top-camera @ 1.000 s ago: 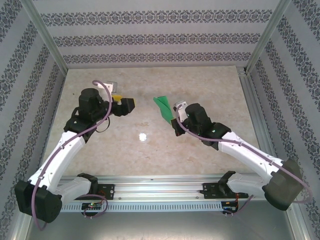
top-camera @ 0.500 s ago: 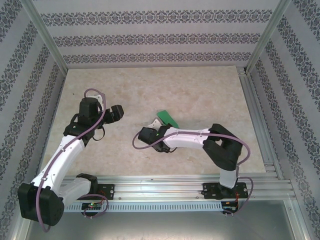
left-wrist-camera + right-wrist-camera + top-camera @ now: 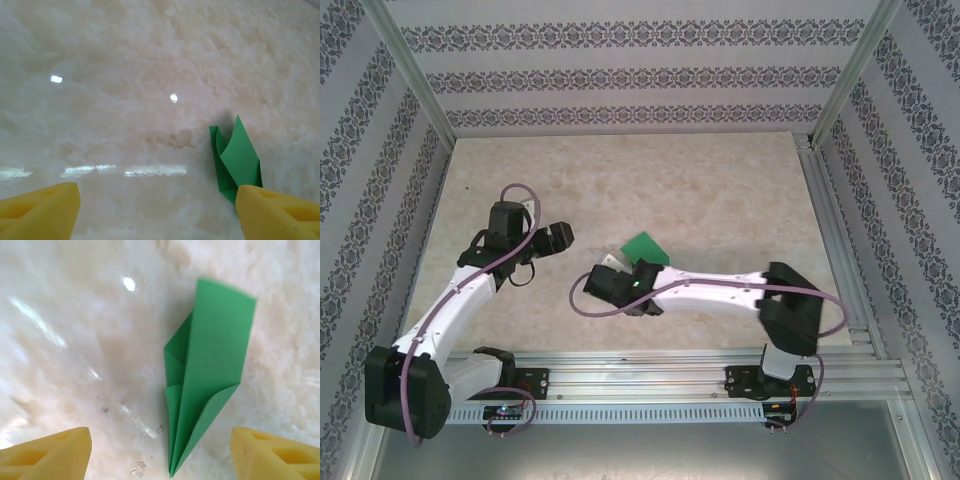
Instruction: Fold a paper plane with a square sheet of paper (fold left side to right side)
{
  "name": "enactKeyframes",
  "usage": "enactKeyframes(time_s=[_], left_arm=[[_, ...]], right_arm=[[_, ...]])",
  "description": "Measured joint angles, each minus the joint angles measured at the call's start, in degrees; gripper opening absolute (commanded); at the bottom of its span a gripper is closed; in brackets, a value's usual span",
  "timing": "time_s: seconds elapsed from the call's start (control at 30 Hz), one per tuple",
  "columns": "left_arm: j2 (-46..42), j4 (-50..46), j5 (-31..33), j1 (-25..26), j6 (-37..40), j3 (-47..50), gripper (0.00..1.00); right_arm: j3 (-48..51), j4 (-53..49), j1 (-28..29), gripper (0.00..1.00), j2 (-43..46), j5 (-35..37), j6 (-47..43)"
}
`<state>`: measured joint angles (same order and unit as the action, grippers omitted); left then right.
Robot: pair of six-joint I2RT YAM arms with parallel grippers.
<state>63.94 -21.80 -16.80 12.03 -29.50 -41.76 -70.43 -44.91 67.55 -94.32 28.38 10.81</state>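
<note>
The square sheet of paper is folded into a slim, pointed green paper plane (image 3: 212, 365) that lies loose on the marble table (image 3: 720, 190). In the right wrist view its tip points toward the camera, between the yellow fingers (image 3: 45, 452), with a clear gap on each side. My right gripper (image 3: 160, 455) is open and touches nothing. From above, the plane (image 3: 646, 246) lies just beyond the right gripper (image 3: 640, 268). My left gripper (image 3: 562, 236) hovers open to the left. In the left wrist view the plane (image 3: 239, 160) lies by the right finger (image 3: 280, 212).
Patterned walls and metal frame posts (image 3: 415, 80) enclose the table. A rail (image 3: 650, 375) with both arm bases runs along the near edge. The right arm (image 3: 720, 290) stretches low across the near middle of the table.
My right arm swung left and down across the table, then its gripper opened and let go of the paper plane, which now lies flat. The left gripper shifted slightly nearer and stayed open.
</note>
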Motion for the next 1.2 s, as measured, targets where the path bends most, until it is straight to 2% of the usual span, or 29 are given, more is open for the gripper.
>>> enactKeyframes(time_s=[0.1, 0.23, 0.33, 0.53, 0.63, 0.8, 0.9, 1.0, 1.07, 1.2], left_arm=[[2.5, 5.2, -5.4, 1.7, -3.6, 4.4, 0.77], [7.6, 13.3, -9.4, 8.8, -10.0, 7.8, 0.7], [13.4, 20.7, -10.3, 13.4, -14.7, 7.5, 0.65], [26.8, 30.6, -10.1, 17.7, -20.9, 2.9, 0.58], [32.2, 33.9, -10.1, 18.2, -22.7, 0.5, 0.54], [37.0, 36.4, -9.9, 18.2, -23.8, -2.8, 0.44], [39.4, 37.1, -10.0, 18.2, -23.9, -5.1, 0.33], [41.6, 37.4, -10.7, 18.2, -23.3, -7.4, 0.16], [42.5, 37.4, -12.2, 18.2, -21.3, -8.7, 0.06], [42.3, 33.4, -15.6, 18.2, -12.6, -13.1, 0.0]], right_arm=[[2.8, 4.1, -6.8, 0.73, 11.3, -5.7, 1.0], [11.8, 12.2, -20.4, 0.72, 20.7, -15.3, 4.5], [20.2, 18.4, -30.2, 0.72, 23.3, -23.1, 8.5], [30.6, 29.5, -43.5, 0.69, 24.1, -39.9, 16.3], [32.4, 32.8, -47.6, 0.69, 24.1, -46.3, 17.6], [34.0, 34.9, -50.7, 0.68, 24.1, -52.6, 17.6], [34.8, 35.2, -51.7, 0.68, 24.1, -55.2, 17.1], [35.3, 35.6, -53.1, 0.68, 23.9, -58.2, 15.9], [35.3, 35.6, -54.4, 0.68, 23.6, -61.0, 14.4], [35.3, 35.5, -57.3, 0.69, 23.5, -66.2, 10.0]])
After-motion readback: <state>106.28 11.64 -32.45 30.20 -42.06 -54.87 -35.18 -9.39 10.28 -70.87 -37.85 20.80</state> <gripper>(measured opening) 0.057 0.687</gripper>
